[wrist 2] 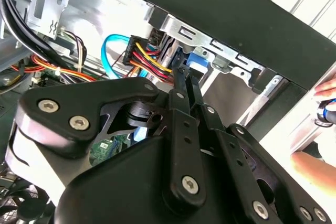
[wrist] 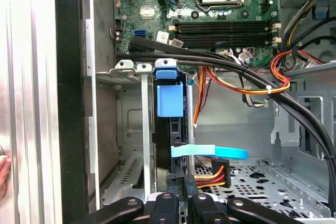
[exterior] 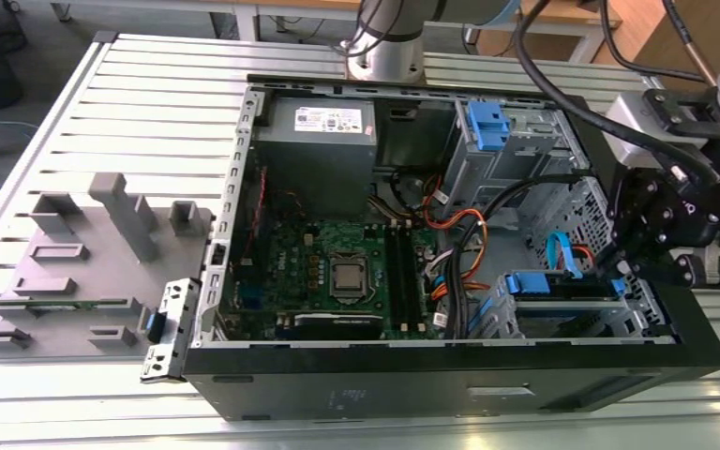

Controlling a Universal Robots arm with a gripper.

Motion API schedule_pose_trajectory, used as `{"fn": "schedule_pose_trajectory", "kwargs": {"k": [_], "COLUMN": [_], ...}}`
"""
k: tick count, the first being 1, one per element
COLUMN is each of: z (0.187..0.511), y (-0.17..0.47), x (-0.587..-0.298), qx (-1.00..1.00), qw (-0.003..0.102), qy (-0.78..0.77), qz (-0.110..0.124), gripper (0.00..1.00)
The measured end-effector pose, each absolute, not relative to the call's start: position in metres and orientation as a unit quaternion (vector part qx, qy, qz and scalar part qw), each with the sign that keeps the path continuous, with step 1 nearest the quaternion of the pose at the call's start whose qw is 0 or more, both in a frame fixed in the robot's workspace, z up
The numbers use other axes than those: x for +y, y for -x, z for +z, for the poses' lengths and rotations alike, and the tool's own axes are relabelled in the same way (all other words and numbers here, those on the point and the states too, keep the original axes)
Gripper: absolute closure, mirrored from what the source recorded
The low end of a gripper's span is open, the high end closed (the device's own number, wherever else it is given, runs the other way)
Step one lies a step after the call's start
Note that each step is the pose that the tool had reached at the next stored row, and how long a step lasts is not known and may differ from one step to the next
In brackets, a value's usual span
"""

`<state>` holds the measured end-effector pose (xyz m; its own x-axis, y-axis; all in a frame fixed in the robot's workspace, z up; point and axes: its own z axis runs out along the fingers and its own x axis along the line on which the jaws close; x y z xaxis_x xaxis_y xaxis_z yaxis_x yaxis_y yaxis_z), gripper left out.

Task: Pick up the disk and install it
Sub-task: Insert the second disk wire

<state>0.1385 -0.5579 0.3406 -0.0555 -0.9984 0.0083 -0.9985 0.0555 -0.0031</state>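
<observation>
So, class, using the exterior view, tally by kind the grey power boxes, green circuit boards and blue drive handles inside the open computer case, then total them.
Grey power box: 1
Green circuit board: 1
Blue drive handles: 2
Total: 4

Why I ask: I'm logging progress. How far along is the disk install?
Mostly done: the disk stands in the drive cage, its blue carrier tab level with the cage's rim. In hand: the gripper, shut, sits at the disk's edge. Left: whether the disk is fully seated cannot be told.
</observation>
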Motion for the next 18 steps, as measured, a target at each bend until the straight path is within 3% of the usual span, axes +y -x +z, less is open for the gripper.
{"fn": "schedule_pose_trajectory", "kwargs": {"k": [13,18], "z": [0.3392,0.3391], "y": [-0.1385,-0.1385], "x": [-0.5595,-0.5595], "qx": [-0.726,-0.726], "qw": [0.002,0.002], "qy": [-0.687,-0.687], "qz": [0.004,0.004], "gripper": [0.84,0.76]}}
